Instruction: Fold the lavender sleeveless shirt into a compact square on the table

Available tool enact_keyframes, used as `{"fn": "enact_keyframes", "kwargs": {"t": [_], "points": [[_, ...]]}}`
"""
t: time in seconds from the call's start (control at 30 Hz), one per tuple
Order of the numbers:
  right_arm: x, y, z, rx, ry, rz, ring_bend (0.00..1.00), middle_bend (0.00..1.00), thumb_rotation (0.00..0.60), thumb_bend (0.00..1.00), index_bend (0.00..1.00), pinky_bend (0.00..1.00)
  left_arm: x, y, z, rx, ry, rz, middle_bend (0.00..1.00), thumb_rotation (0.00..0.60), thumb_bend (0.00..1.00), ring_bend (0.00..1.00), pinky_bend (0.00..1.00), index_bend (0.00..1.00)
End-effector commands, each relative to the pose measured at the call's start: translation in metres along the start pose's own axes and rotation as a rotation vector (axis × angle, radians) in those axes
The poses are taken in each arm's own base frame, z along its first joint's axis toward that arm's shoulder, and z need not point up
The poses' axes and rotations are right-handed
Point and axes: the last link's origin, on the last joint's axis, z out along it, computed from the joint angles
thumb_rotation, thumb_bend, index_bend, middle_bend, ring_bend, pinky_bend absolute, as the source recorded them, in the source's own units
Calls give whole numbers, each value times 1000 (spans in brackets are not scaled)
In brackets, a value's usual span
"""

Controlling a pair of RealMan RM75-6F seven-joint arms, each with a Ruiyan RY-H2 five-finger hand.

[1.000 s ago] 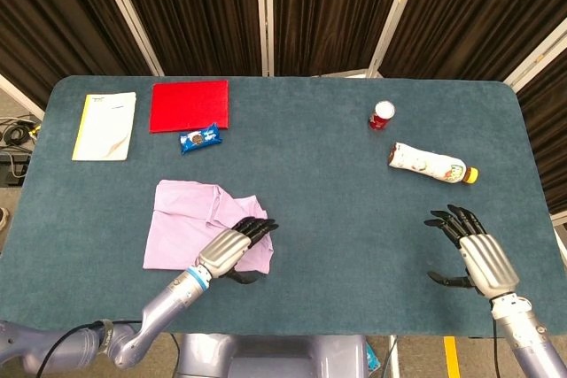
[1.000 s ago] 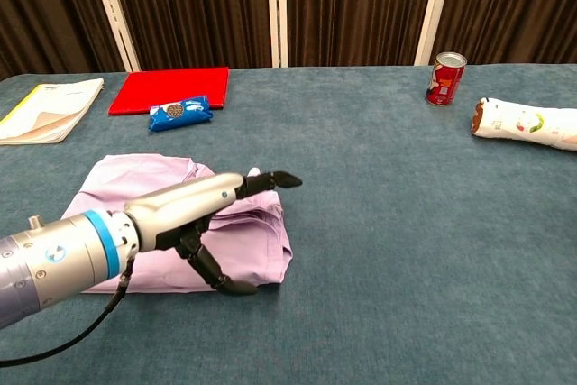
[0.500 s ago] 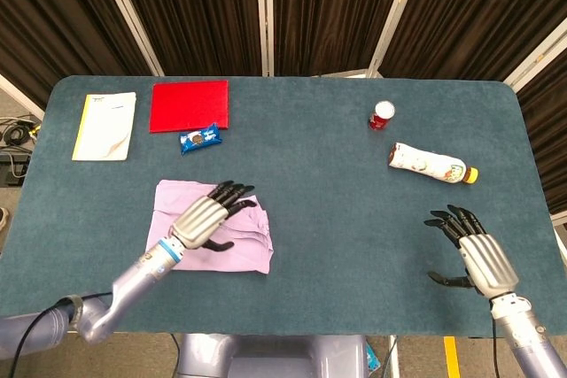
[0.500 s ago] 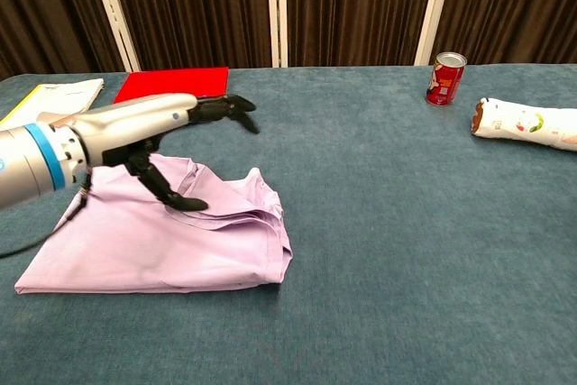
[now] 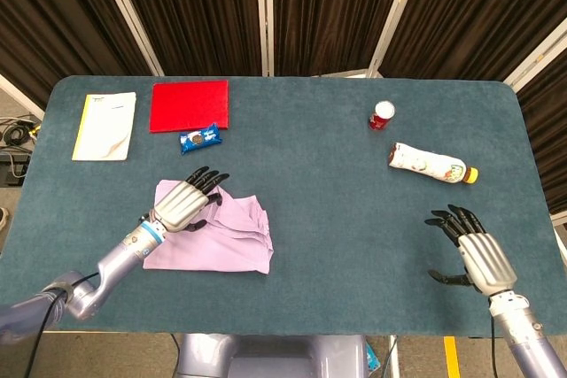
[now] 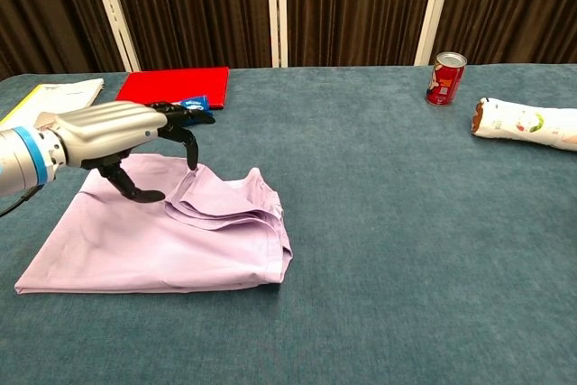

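Observation:
The lavender shirt point(image 5: 226, 238) point(image 6: 171, 233) lies folded in a rough rectangle at the table's front left, with bunched layers along its right side. My left hand point(image 5: 182, 204) point(image 6: 122, 136) hovers over the shirt's far left part with its fingers apart and curved down; nothing is in it. Its dark fingertips point(image 6: 191, 152) point at the cloth's far edge. My right hand point(image 5: 474, 255) sits open above the table near the front right, far from the shirt, and shows only in the head view.
A red board point(image 5: 189, 105) point(image 6: 171, 87), a blue cookie packet point(image 5: 198, 138) and a pale booklet point(image 5: 104, 126) point(image 6: 54, 96) lie behind the shirt. A red can point(image 5: 382, 116) point(image 6: 446, 78) and a lying bottle point(image 5: 430, 162) point(image 6: 527, 123) sit at the back right.
My left hand has moved from the shirt's near right corner back and leftward to its far left part. The shirt and the right hand have stayed put.

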Motion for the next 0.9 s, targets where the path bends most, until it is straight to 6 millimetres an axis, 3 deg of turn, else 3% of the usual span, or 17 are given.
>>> {"fn": "enact_keyframes", "kwargs": {"t": [0.03,0.43,0.9], "points": [[1,1,0,-5,4,1,0,152,600,9,263,0,-7,2,1,-24,-1,10,0,600,307,0,0,384],[2,3,1,-9,9,6,0,158,600,9,268,0,-20,-5,-1,-29,-25,43,0,600,307,0,0,393],[2,4,2,-12,9,8,0,161,600,9,270,0,-21,-6,2,-31,-11,69,0,600,339,0,0,391]]}}
